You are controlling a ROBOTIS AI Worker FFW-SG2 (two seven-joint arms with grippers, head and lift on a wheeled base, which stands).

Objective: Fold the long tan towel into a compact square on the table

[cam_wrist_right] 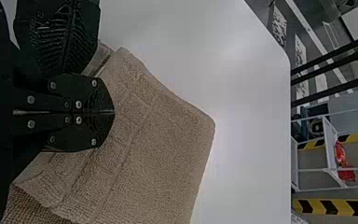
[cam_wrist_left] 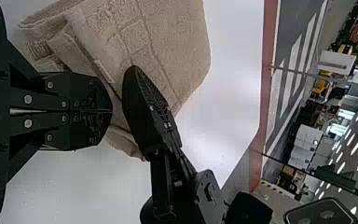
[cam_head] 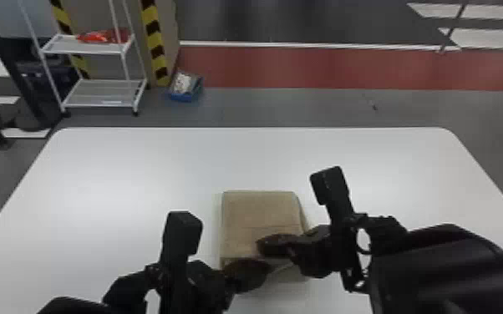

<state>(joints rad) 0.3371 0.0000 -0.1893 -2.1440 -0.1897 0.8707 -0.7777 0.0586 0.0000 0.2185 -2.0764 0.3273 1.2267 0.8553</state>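
From where I stand, looking at the head view, the tan towel [cam_head: 259, 208] lies folded into a thick, roughly rectangular pad on the white table [cam_head: 117, 175], around the middle of its near half, with a lower layer poking out at its near right corner and a slanting edge along its right side. The left gripper [cam_head: 263, 268] comes in low over the towel's near edge, and the right gripper [cam_head: 262, 246] reaches in from the right, its tips just beyond the left one's, so the 2 sit close beside each other. Past the table stand a white rack [cam_head: 104, 101] with a red item [cam_head: 104, 36] on its upper shelf and, near it on the floor, a blue box [cam_head: 186, 98]. In the left wrist view, the left gripper's [cam_wrist_left: 112, 112] 2 fingers are pressed together right at the towel's layered edge; I can't tell whether any cloth is pinched between them. A small pale label [cam_wrist_left: 104, 71] lies along a fold near the tips. In the right wrist view, the right gripper's [cam_wrist_right: 114, 112] 2 fingers also meet, against the towel; whether they have hold of cloth, I can't tell. A ribbed finger [cam_wrist_right: 63, 39] of the other gripper is just beside them.
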